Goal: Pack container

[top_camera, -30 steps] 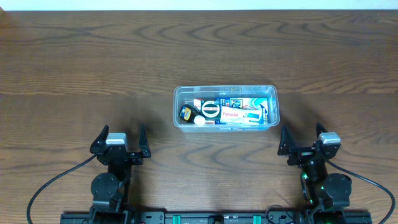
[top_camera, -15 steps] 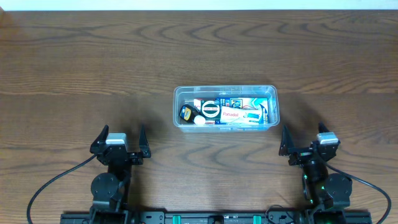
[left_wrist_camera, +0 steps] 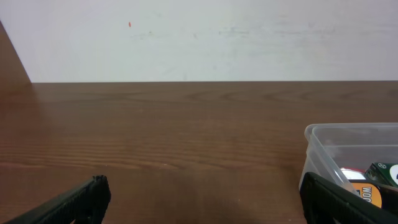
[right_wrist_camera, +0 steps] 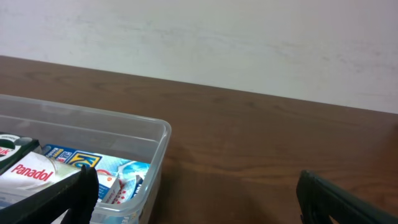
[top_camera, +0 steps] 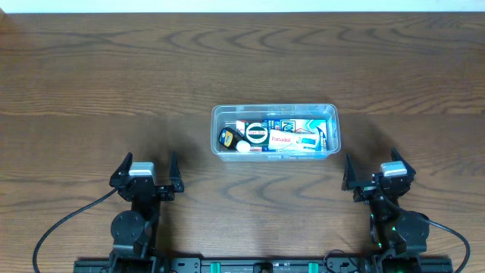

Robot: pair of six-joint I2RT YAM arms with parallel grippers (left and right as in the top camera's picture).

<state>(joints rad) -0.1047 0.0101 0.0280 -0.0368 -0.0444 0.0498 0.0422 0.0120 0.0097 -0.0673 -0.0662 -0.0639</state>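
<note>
The clear plastic container (top_camera: 335,127) sits mid-table, holding several small packets, among them a white and red Panadol box (top_camera: 282,139) and a round black and yellow item (top_camera: 226,137). In the left wrist view its corner (left_wrist_camera: 323,146) shows at the right; in the right wrist view its corner (right_wrist_camera: 163,133) shows at the left. My left gripper (top_camera: 145,172) rests near the front edge, below and left of the container, open with nothing between its fingers. My right gripper (top_camera: 374,170) rests below and right of it, also open and holding nothing.
Brown wood-grain table (top_camera: 114,83) spreads all around the container. A white wall (left_wrist_camera: 199,37) stands behind the table's far edge. Black cables (top_camera: 61,227) trail from both grippers at the front.
The right gripper has turned slightly in place. The left arm and the container have not moved.
</note>
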